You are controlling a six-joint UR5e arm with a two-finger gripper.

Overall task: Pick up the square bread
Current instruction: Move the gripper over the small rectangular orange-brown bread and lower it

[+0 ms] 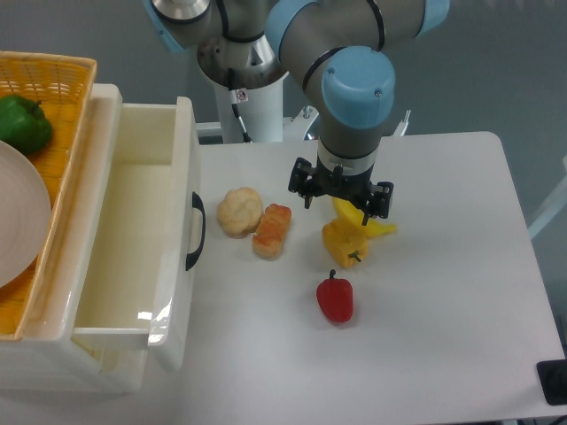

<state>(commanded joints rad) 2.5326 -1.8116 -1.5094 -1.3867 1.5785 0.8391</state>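
Observation:
The square bread [272,230] is a small orange-brown oblong loaf lying on the white table, just right of a pale cream bun [239,211] and touching it or nearly so. My gripper [344,200] hangs over the table to the right of the bread, above a yellow pepper [345,241] and a yellow banana-like piece [372,223]. Its two black fingers stand wide apart and hold nothing. The bread is fully in view and free.
A red pepper [335,298] lies in front of the yellow one. A white open drawer [133,239] with a black handle [195,232] stands left of the bun. On the cabinet, a wicker basket [62,84] holds a green pepper [22,124] and a plate [18,212].

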